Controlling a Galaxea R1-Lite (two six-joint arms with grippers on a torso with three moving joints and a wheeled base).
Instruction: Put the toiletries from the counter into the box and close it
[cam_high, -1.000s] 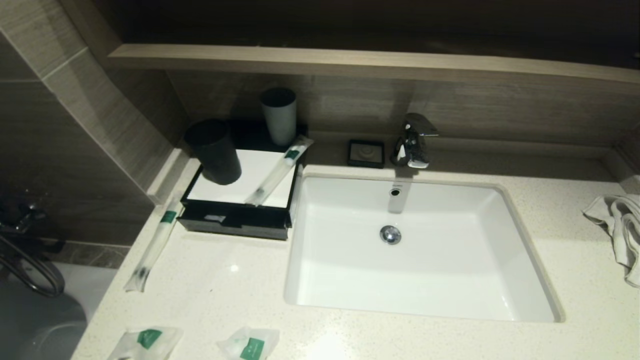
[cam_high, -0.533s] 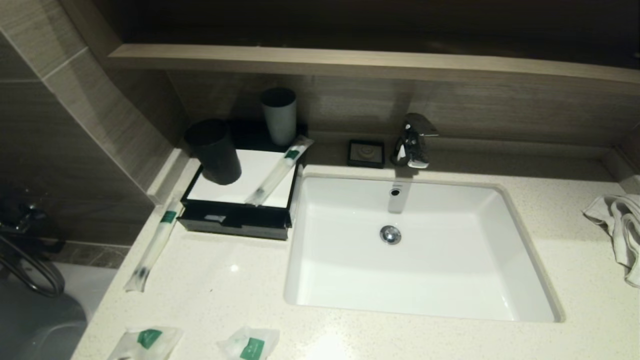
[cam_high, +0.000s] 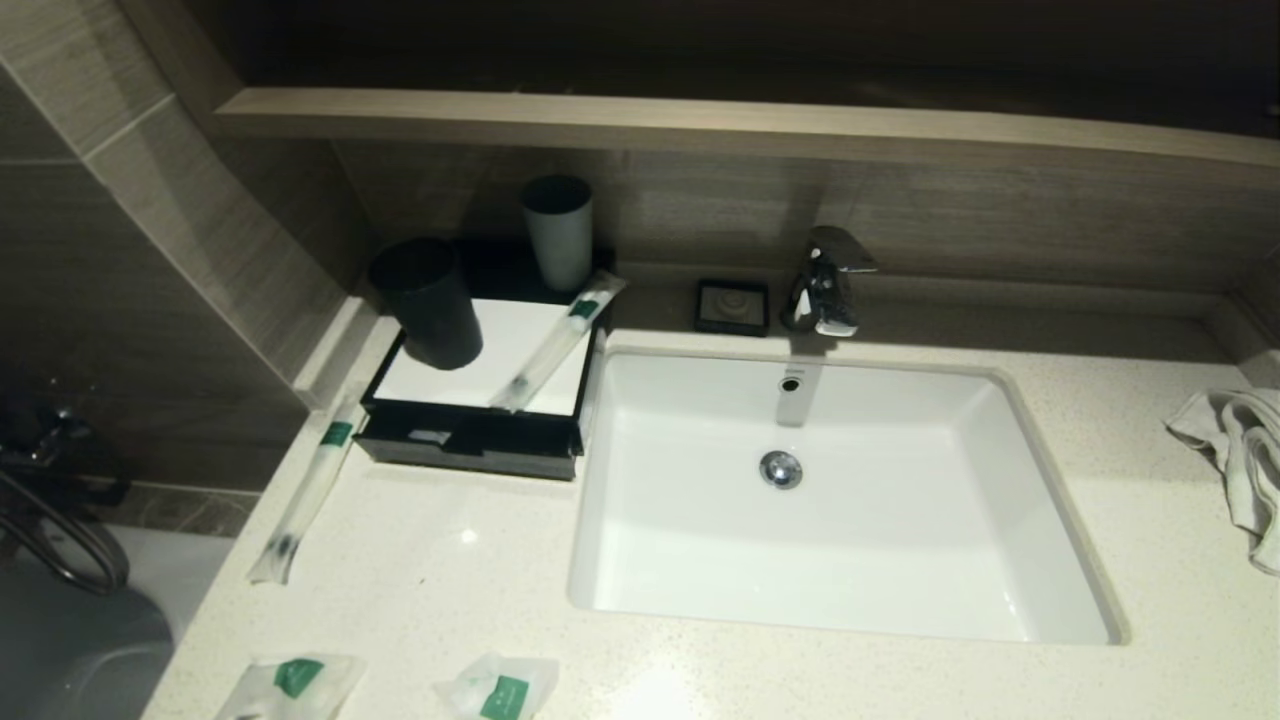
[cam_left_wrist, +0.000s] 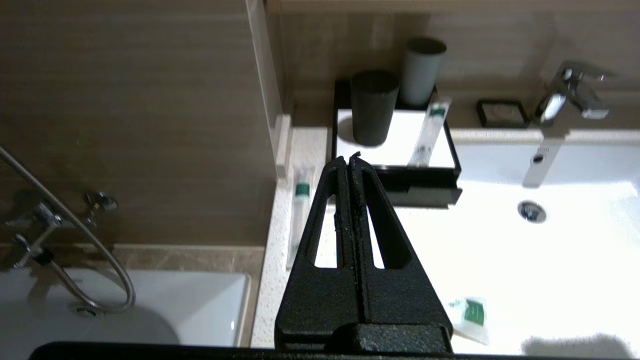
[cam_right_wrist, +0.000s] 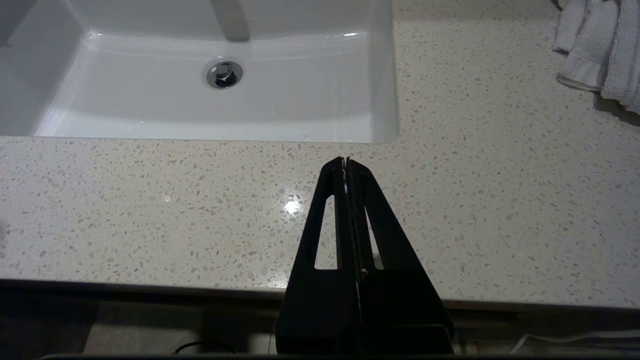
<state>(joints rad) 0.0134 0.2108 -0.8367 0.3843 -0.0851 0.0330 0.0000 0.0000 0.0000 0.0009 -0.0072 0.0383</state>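
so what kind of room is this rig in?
Most likely a hotel bathroom: inset white rectangular sink with chrome tap in a speckled cream stone counter, wrapped green-banded toiletry packets, and a white bathtub alongside.

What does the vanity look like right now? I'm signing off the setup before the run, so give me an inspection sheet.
Surface: speckled counter with an inset white sink.
Job's things: black box, drawer looking slightly open; one long packet lying across its white top, another long packet on the counter left of it; two small pouches at the near edge.
Clutter: black cup on the box top, grey cup behind it, soap dish, towel at far right.
Grippers: left gripper shut, empty, short of the box; right gripper shut, empty, over bare counter.
Cables: shower hose beside the bathtub.
Surroundings: faucet, wooden shelf, tiled wall.
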